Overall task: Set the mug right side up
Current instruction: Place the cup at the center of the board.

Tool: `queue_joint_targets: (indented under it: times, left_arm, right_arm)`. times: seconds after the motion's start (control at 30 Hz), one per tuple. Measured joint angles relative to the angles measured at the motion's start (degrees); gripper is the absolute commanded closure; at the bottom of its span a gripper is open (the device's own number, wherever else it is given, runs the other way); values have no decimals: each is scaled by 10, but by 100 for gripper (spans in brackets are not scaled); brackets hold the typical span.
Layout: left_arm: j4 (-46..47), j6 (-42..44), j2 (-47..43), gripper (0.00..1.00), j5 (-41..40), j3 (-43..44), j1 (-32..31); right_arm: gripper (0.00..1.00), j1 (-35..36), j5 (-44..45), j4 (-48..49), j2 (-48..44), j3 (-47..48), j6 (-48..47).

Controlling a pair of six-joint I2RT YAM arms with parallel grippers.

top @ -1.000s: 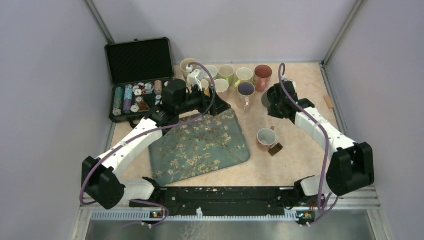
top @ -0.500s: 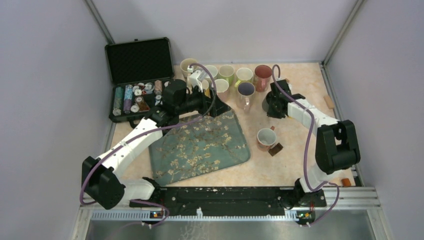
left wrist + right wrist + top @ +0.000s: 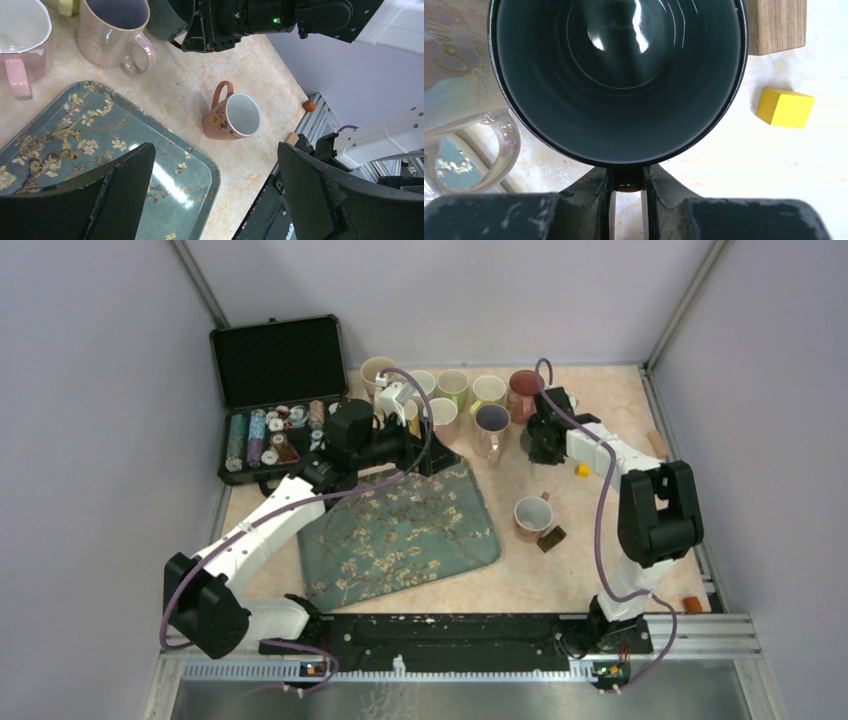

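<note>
The dark green mug (image 3: 619, 75) fills the right wrist view, its open mouth facing the camera and the tabletop showing around it. My right gripper (image 3: 626, 187) is shut on its handle at the near rim. In the top view the right gripper (image 3: 541, 436) is at the back right of the table and covers most of the mug (image 3: 528, 444). The left wrist view catches the mug (image 3: 165, 17) at its top edge. My left gripper (image 3: 215, 195) hangs open over the floral tray (image 3: 75, 135), holding nothing.
A pink flowered mug (image 3: 531, 517) stands upright right of the tray (image 3: 400, 530), a brown block (image 3: 551, 538) beside it. Several mugs (image 3: 470, 390) line the back. A yellow cube (image 3: 785, 107) and a wooden block (image 3: 776, 25) lie near the dark mug. A black case (image 3: 275, 400) sits back left.
The right arm has lowered its gripper and the dark mug. A yellow cube has come into view. The left arm has not moved.
</note>
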Motion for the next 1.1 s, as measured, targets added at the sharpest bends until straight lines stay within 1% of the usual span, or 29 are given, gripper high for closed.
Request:
queue_joint_targets:
  times: [0.43, 0.57, 0.7, 1.1]
  left_arm:
    - [-2, 0, 0, 1, 4, 0, 1]
    - [-3, 0, 0, 1, 4, 0, 1]
    - [-4, 0, 0, 1, 4, 0, 1]
    - [-7, -3, 0, 1, 4, 0, 1]
  right_arm:
    - [99, -1, 14, -20, 38, 28, -11]
    - [91, -1, 15, -25, 49, 41, -11]
    - [76, -1, 15, -32, 54, 49, -10]
    - [48, -2, 17, -23, 55, 72, -9]
